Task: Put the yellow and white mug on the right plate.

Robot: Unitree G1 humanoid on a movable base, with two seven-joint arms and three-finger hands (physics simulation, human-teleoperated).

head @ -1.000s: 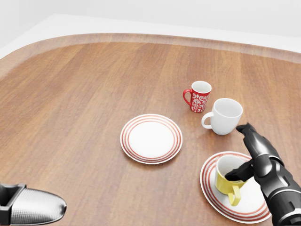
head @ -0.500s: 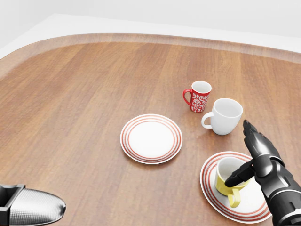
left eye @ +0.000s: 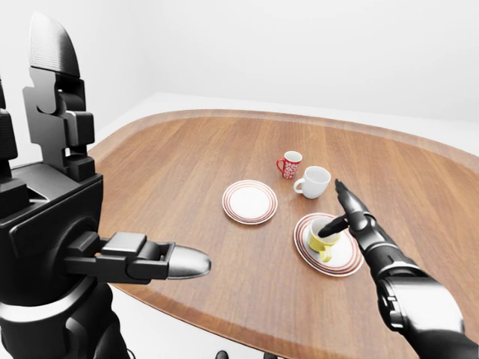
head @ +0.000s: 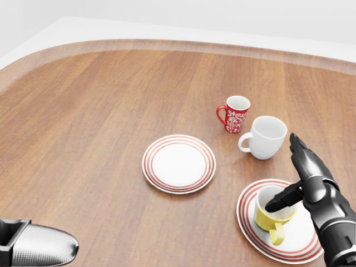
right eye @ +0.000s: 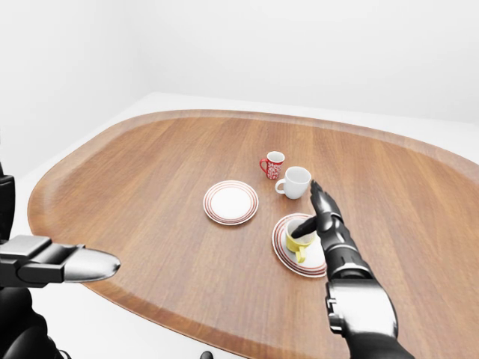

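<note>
The yellow and white mug (head: 271,214) stands upright on the right red-rimmed plate (head: 303,235), its handle toward the bottom of the head view. My right hand (head: 286,181) is open just right of the mug. Its fingers (head: 300,153) stretch up toward the white mug, while the thumb (head: 280,201) lies over the yellow mug's rim without closing on it. My left hand (left eye: 150,258) is raised at the left of the left-eye view, fingers spread, holding nothing, far from the plates.
A white mug (head: 267,137) and a red patterned mug (head: 235,114) stand just above the right plate. A second red-rimmed plate (head: 178,163) lies bare to the left. The rounded wooden table (head: 83,111) goes on well below the right plate.
My right hand has let go of the yellow and white mug: its fingers opened and swung up toward the white mug. The mug has settled upright on the right plate.
</note>
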